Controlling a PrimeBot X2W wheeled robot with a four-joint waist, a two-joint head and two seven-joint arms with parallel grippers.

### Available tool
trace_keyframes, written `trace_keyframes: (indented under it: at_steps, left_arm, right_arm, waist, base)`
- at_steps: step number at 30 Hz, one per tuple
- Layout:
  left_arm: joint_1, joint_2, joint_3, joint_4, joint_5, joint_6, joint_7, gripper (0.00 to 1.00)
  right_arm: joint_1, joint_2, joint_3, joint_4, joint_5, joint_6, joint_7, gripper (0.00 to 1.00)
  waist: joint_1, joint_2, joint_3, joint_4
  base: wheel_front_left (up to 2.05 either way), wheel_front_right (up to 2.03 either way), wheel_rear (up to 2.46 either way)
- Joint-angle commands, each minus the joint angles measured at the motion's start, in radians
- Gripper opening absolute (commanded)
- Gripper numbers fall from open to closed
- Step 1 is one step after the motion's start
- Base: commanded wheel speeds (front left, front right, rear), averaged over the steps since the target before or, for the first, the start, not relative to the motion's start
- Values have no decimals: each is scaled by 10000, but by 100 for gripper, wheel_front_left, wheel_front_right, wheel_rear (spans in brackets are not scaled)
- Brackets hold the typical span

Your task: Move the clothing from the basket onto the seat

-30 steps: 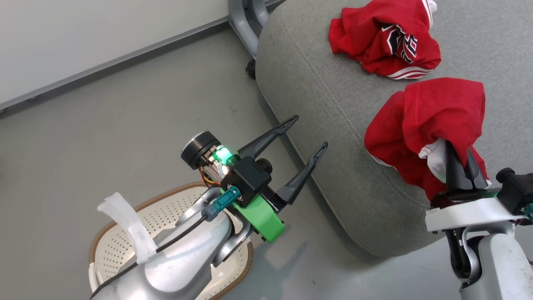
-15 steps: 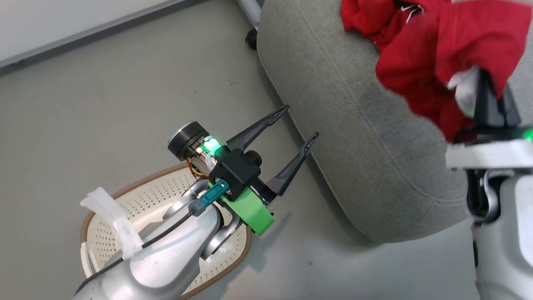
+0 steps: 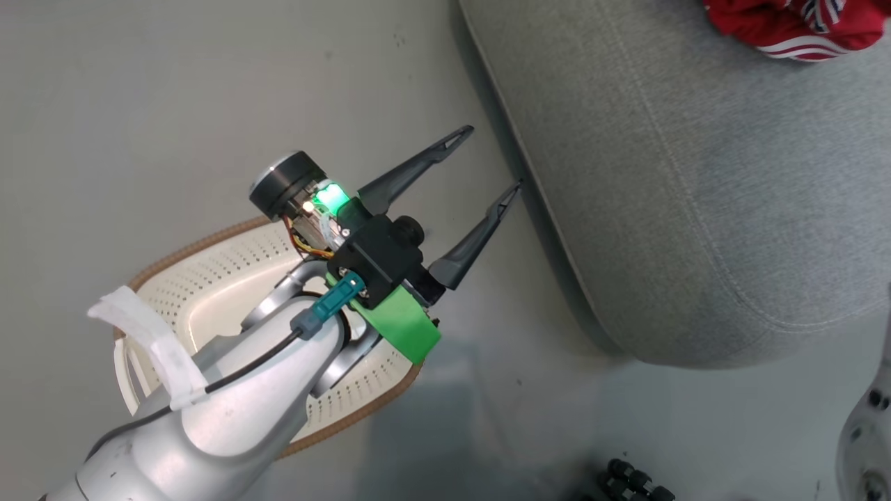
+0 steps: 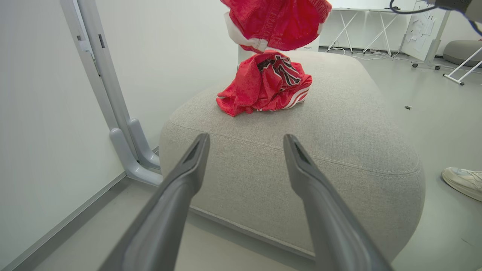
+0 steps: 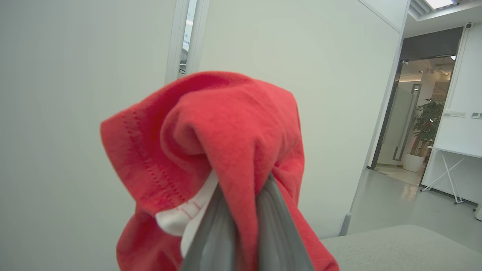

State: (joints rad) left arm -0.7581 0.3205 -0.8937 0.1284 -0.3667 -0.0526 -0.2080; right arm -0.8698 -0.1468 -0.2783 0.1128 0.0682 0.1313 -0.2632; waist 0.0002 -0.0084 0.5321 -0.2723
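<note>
My right gripper [image 5: 243,203] is shut on a red garment with white trim [image 5: 226,150], which drapes over its fingers. In the left wrist view that garment [image 4: 275,22] hangs in the air just above the red jersey [image 4: 267,86], which lies crumpled on the grey seat [image 4: 301,158]. The head view catches an edge of the jersey [image 3: 793,28] on the seat [image 3: 696,174]. Beside the seat's near edge my left gripper [image 3: 494,156] is open and holds nothing. It hovers over the floor past the cream basket [image 3: 195,243], whose inside my left arm partly hides.
A grey metal post and its foot [image 4: 124,143] stand against the white wall left of the seat. A person's white shoe [image 4: 463,180] rests on the floor to the seat's right. Small black parts [image 3: 626,480] lie on the floor near me.
The right gripper lifted the red garment up and away over the seat, out of the head view. The head camera has tilted downward, shifting the whole picture. The left gripper stayed open.
</note>
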Motion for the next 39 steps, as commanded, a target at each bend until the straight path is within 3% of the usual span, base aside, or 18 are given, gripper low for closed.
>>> trace_keyframes:
  at_steps: [1,6,12,22,30,31,33,39]
  left_arm:
    - [-220,112,47,-69,99,-38,21,100]
    - [-420,268,66,-241,159,-41,103,100]
    - [-574,416,45,-421,210,-33,197,100]
    - [-678,554,29,-519,193,6,164,100]
    - [-682,626,45,-464,116,83,89,100]
    - [-655,634,48,-450,97,101,71,100]
    - [-581,630,84,-423,77,124,16,100]
    - [-286,560,160,-211,-82,265,-181,100]
  right_arm:
    - [-451,-271,-147,271,-99,-11,-12,0]
    - [-1607,-893,-671,1346,-221,-11,-12,0]
    - [-2391,-1186,-1040,3003,-504,-11,-12,0]
    - [-2092,-534,-1891,4714,-1436,-11,-12,0]
    - [-2092,-527,-2302,5767,-1794,-11,-12,0]
    - [-2113,-525,-2296,5793,-1770,-11,-12,24]
    - [-2021,-490,-2174,5730,-1735,-11,-12,100]
    - [-1226,-338,-1910,4992,-1375,-11,-12,100]
  waist:
    - [-2,84,778,280]
    - [-2,84,1273,376]
    - [-2,84,1763,392]
    - [-2,84,2124,529]
    - [-2,84,2056,610]
    - [-2,84,2025,598]
    - [-2,84,1912,569]
    - [-2,84,1220,529]
  base:
    - [0,0,0]
    - [0,0,0]
    - [0,0,0]
    - [0,0,0]
    - [0,0,0]
    - [0,0,0]
    - [0,0,0]
    - [0,0,0]
